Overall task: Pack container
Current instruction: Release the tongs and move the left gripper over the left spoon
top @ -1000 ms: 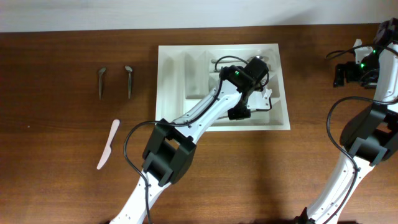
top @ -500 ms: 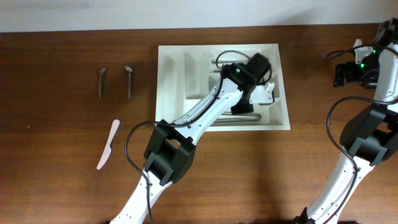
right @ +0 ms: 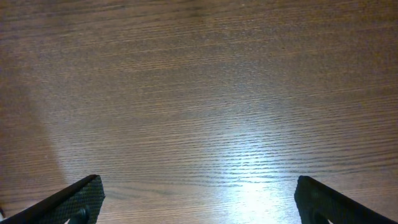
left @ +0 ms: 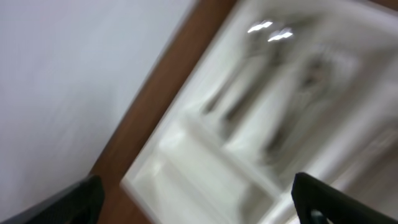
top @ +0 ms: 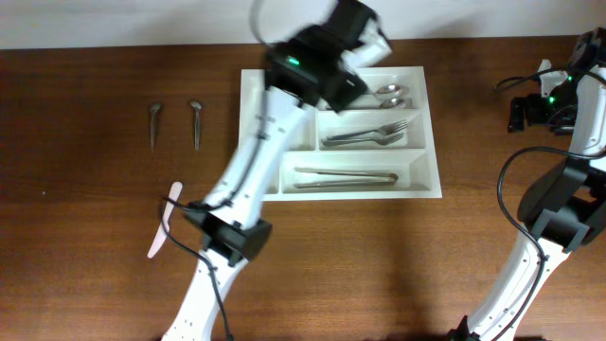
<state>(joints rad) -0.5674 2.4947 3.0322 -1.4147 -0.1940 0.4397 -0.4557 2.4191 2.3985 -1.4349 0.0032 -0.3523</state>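
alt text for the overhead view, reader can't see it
A white cutlery tray on a wooden table holds spoons, forks and knives in separate long compartments. The left arm reaches over its far left corner. Two dark utensils and a pink utensil lie left of it.

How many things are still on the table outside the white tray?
3. A dark utensil and another dark utensil lie side by side left of the white tray; a pale knife lies nearer the front edge. The left arm may hide more.
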